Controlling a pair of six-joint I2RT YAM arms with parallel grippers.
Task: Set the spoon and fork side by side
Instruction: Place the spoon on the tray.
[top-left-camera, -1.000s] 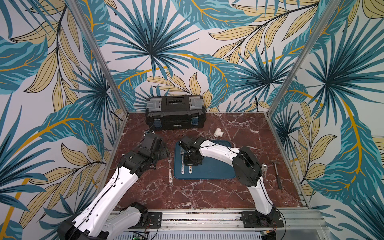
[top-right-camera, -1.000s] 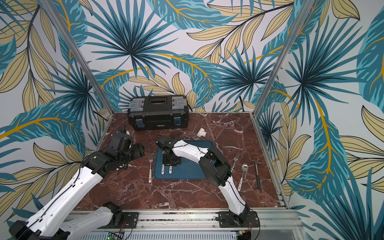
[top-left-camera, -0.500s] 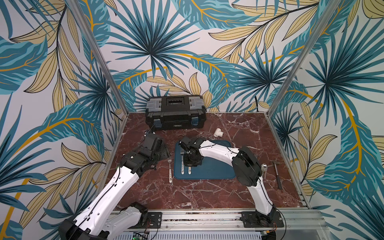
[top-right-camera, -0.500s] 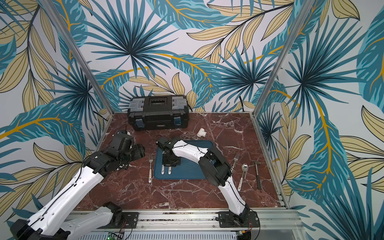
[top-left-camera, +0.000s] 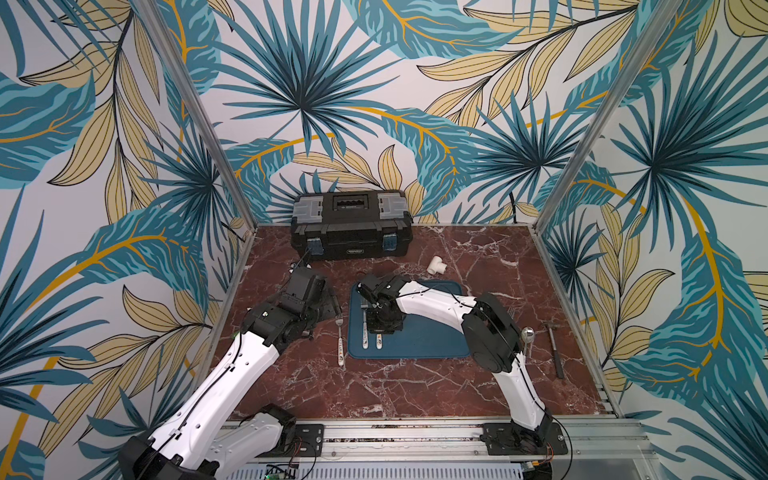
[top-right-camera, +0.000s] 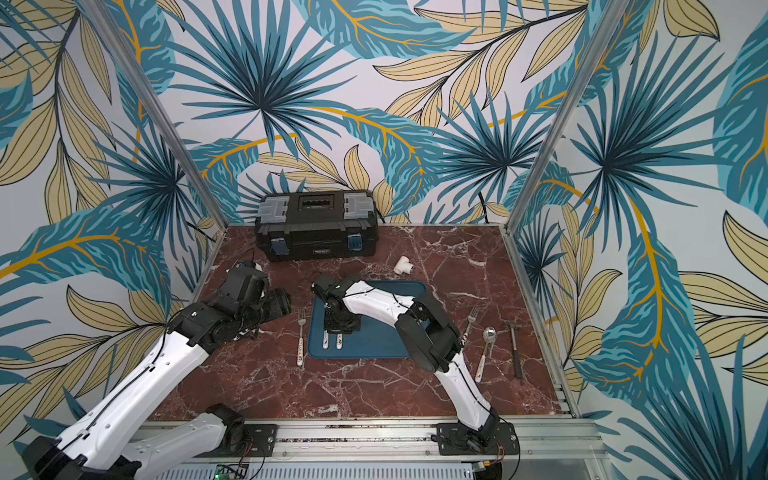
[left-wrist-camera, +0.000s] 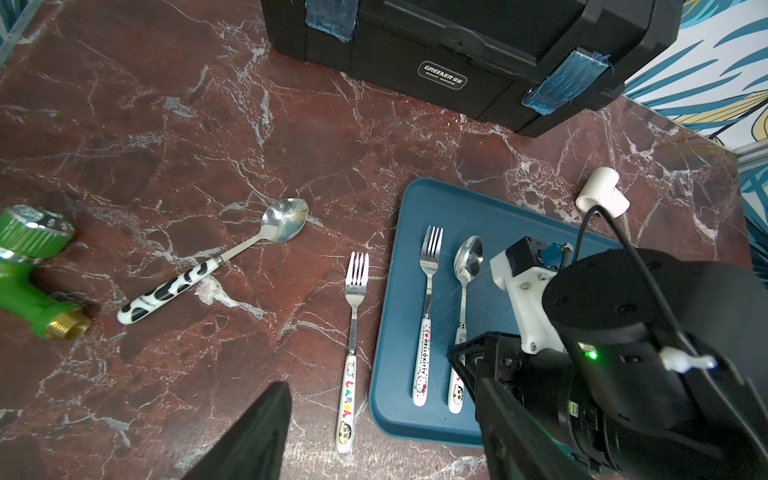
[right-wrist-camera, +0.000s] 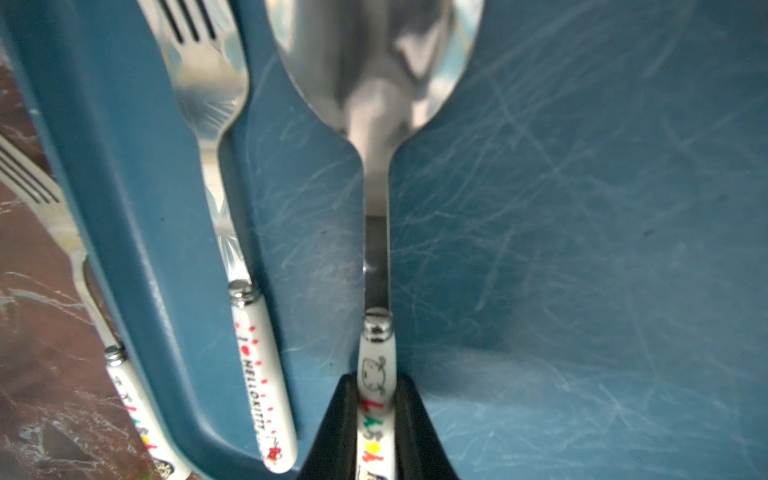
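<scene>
The spoon (right-wrist-camera: 376, 83) lies flat on the blue tray (left-wrist-camera: 415, 199), parallel to the Hello Kitty fork (right-wrist-camera: 208, 83) and just beside it, bowls and tines pointing the same way. The pairing looks all but done; the step in hand seems to be the set-down. The right gripper (right-wrist-camera: 376, 395) has its jaws nearly closed, grasping the spoon's white handle from both sides. The next move likely calls for letting go and lifting straight up, so the handle is not dragged out of line. The left gripper (top-left-camera: 332, 305) hovers over the tabletop (left-wrist-camera: 208, 124) beside the tray, jaws spread wide and empty, near a second fork (left-wrist-camera: 355, 291).
</scene>
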